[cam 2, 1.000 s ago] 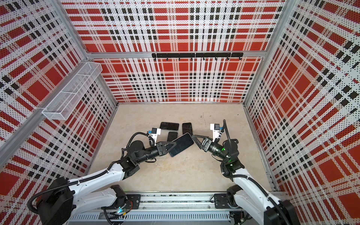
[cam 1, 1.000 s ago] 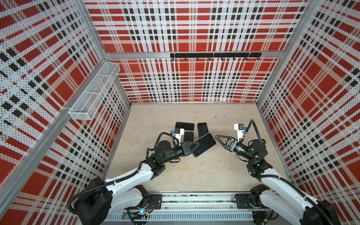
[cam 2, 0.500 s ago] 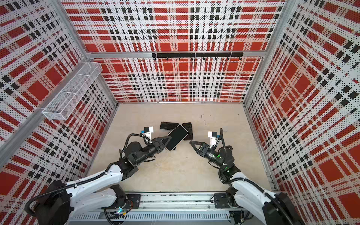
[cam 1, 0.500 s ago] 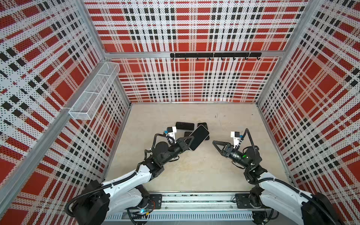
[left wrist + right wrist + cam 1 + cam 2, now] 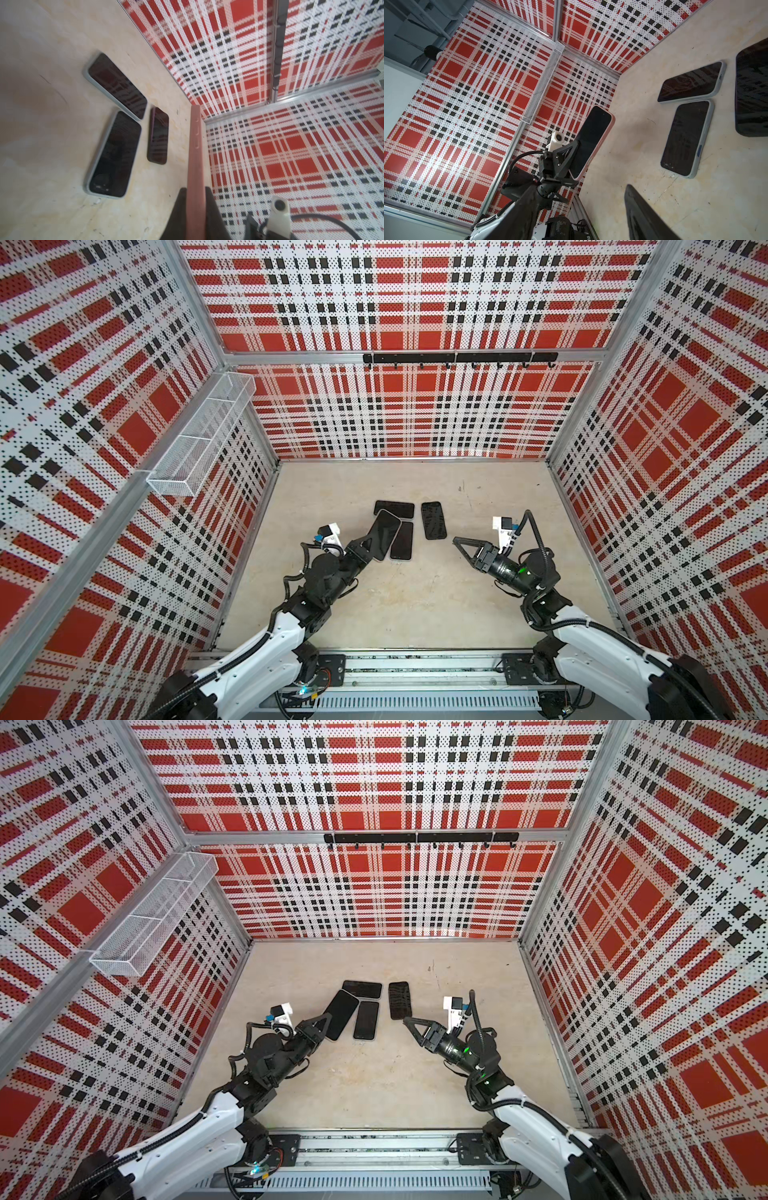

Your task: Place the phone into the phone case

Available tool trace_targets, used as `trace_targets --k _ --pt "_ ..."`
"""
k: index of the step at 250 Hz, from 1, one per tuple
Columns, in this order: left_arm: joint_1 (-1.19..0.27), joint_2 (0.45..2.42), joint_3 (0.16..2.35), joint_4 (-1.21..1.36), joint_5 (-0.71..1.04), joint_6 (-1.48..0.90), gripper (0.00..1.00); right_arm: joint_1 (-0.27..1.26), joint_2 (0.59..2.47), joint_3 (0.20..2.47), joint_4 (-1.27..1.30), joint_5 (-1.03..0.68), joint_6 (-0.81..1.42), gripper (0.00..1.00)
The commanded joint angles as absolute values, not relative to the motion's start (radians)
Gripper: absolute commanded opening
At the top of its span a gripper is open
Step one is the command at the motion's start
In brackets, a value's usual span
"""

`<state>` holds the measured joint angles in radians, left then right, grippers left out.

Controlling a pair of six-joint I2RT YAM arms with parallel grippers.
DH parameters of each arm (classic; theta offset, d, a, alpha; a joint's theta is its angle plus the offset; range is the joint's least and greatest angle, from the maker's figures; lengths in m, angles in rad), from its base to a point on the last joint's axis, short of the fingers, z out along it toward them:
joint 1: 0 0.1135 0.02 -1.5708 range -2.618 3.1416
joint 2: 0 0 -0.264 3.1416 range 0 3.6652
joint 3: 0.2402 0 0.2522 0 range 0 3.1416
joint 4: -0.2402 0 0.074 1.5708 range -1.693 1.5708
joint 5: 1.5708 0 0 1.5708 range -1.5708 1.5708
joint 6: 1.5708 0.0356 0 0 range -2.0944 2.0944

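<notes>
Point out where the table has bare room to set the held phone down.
Bare: the wide front of the table, between the three phones and the rail; also the strip along the back wall. Crowded: mid-table, where those phones lie close together beside the left hand holding the pink-cased phone.

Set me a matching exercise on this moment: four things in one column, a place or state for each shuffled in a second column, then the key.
Things:
1. pink-cased phone
2. right gripper
3. wire basket
4. hook rail

Places or states:
A. fixed across the back wall
B. held off the table, clamped in the left gripper
C. jaws apart, nothing between them
D. mounted on the side wall at the left of both top views

Pairs: 1-B, 2-C, 3-D, 4-A.
</notes>
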<state>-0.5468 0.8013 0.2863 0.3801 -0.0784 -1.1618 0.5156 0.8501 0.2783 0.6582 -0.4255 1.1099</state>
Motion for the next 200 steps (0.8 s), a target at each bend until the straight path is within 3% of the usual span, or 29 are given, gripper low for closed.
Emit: trace_targets --k 1,46,200 --pt "-0.504 0.786 0.256 0.355 -0.183 -1.148 0.05 0.516 0.757 0.323 0.456 -0.389 1.007 0.67" --pt "-0.475 0.848 0.237 0.390 -0.238 -1.166 0.05 0.516 0.711 0.337 0.374 -0.389 0.974 0.67" --pt "-0.456 1.231 0.266 0.560 -0.281 -1.349 0.07 0.509 0.768 0.317 0.442 -0.396 0.984 0.67"
